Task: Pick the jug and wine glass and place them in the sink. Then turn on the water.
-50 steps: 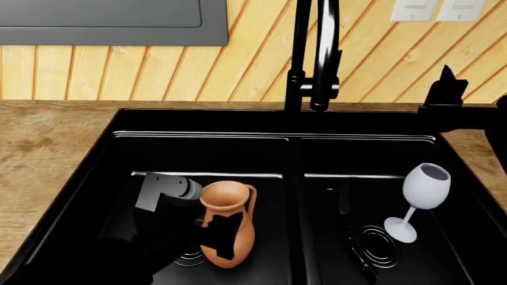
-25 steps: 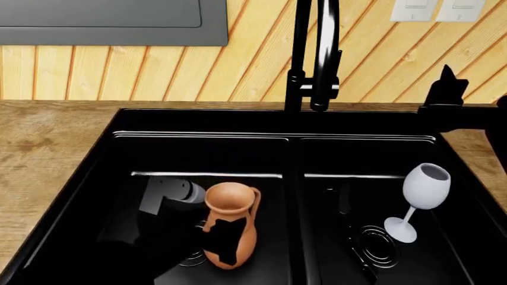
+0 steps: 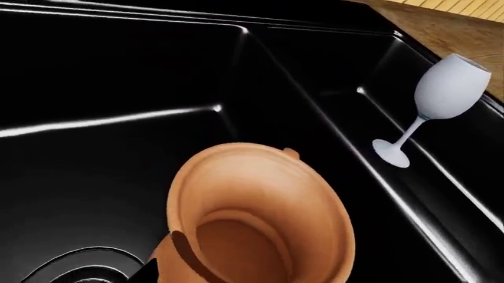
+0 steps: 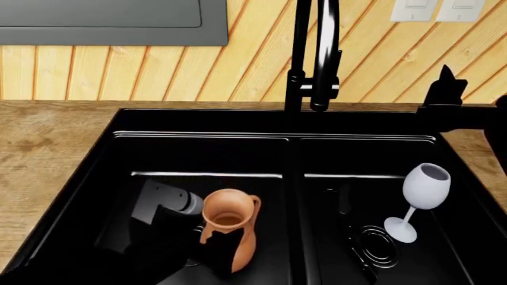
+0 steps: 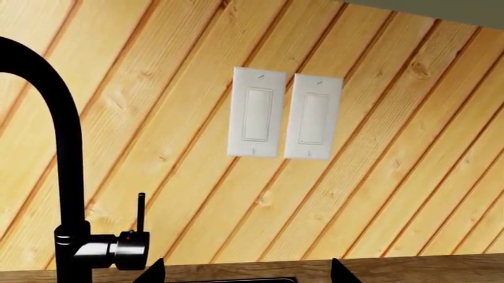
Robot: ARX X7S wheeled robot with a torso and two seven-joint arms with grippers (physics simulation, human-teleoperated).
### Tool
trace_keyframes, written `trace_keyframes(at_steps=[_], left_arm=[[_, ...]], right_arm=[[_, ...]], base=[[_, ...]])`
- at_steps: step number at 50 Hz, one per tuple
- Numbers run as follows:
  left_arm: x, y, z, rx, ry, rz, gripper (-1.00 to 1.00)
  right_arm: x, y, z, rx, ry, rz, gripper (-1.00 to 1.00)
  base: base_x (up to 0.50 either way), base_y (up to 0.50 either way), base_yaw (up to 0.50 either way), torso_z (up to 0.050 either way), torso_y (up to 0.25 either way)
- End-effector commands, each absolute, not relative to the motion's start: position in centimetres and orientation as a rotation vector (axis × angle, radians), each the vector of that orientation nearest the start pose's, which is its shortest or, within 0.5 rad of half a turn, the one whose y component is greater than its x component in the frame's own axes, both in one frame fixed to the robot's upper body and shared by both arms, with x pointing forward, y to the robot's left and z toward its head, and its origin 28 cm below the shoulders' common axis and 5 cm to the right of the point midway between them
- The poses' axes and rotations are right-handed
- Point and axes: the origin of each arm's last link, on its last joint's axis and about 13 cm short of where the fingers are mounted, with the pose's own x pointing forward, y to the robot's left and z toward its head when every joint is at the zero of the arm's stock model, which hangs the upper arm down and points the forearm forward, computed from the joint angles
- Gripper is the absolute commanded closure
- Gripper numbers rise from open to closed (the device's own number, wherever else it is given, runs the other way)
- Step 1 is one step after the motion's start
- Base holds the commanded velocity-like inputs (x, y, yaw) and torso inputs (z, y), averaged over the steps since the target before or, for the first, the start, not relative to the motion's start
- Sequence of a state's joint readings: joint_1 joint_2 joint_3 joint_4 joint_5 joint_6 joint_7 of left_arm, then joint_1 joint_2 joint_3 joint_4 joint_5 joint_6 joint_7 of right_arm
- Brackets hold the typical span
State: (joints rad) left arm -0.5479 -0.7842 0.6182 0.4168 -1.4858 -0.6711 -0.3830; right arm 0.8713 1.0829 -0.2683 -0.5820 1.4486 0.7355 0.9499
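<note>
Working left to right across the head view, the wooden tabletop [image 4: 47, 154] borders the sink [image 4: 119, 127], a black double basin with a centre divider.

1. Left basin. The left arm reaches down here, and the left pincer [image 4: 212, 240] is hidden in the dark beside the belly of the jug [image 4: 228, 228]. Black finger shapes overlap the jug's lower body, which suggests a grip, but no view shows whether the jaws press it or stand apart, so this cannot be told. The jug stands roughly upright, long axis vertical, directly against the pincer and just beside the left drain [image 3: 75, 271]. In the left wrist view the open mouth of the jug [image 3: 260, 218] lies immediately below the camera.

2. Centre. The faucet [image 4: 313, 53] rises behind the divider.

3. Right basin. The wine glass [image 4: 420, 199] stands upright, apparently with its foot on the basin floor near the right drain [image 4: 379, 246], well apart from the left pincer.

4. Right side. The right pincer [image 4: 447, 95] hovers above the sink's back right corner. Its two fingertips [image 5: 153, 272] show with a wide gap between them, holding nothing. The faucet lever [image 5: 140, 212] lies ahead of this pincer, to one side of its line, with two wall switches [image 5: 285, 115] beyond.

Judgement: both vessels are in the sink. The right arm is nearer the lever, so water should fall to it.
</note>
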Motion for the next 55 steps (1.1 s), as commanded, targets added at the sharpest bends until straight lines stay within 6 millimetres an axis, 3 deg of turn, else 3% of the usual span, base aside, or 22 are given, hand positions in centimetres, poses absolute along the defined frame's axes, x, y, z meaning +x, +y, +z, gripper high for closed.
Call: trace_keyframes(at_steps=[1,31,55], left_arm=[[20.56,22.69,15.18,-0.139,0.524,-0.61,-1.0],[20.03,23.33,15.82,-0.068,0.546,-0.594,-1.0],[19.79,23.57,15.14,-0.016,0.581,-0.583,-1.0]], right_arm=[[21.3,-18.17,28.44,-0.114,-0.116,-0.193,-1.0],[21.28,-17.72,28.51,-0.117,-0.123,-0.163,-1.0],[21.19,-17.57,28.42,-0.121,-0.125,-0.151,-1.0]], base=[[0.0,0.0,0.0,0.0,0.0],[0.0,0.0,0.0,0.0,0.0],[0.0,0.0,0.0,0.0,0.0]])
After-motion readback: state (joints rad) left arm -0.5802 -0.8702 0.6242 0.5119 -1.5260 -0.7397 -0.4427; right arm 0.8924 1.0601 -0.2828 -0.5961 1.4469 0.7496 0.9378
